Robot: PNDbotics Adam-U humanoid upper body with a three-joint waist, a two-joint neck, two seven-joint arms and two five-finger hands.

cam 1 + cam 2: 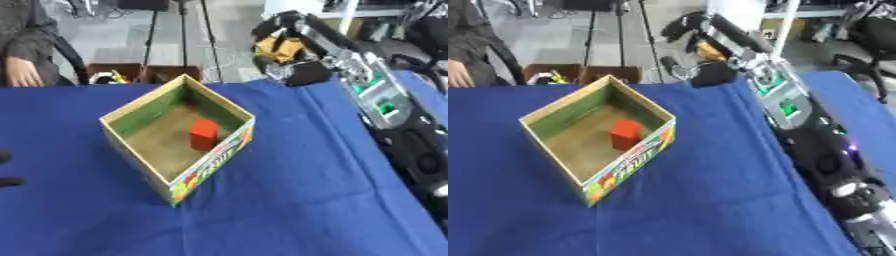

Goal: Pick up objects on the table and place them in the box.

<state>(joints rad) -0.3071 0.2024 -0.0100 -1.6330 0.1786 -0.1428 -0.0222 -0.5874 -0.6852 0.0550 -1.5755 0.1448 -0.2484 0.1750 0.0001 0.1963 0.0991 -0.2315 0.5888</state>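
- Right hand (pixel 284 47) hangs raised at the far right edge of the worktop (pixel 289 200); its fingers seem open and empty, with a yellow-orange thing (pixel 282 49) in the background behind them, but I cannot tell this for sure.
- Left hand (pixel 7 167) shows only as dark tips at the left edge; whether the fingers are apart or together, I cannot tell.
- A red block (pixel 204 134) stands inside the box (pixel 213 163), on its brown floor near the right wall, so this one is already placed.
- The box sits open-topped in the middle of the blue worktop, probably so that both arms can reach it.
- No other loose thing is visible on the cloth; I judge the task is near its end.
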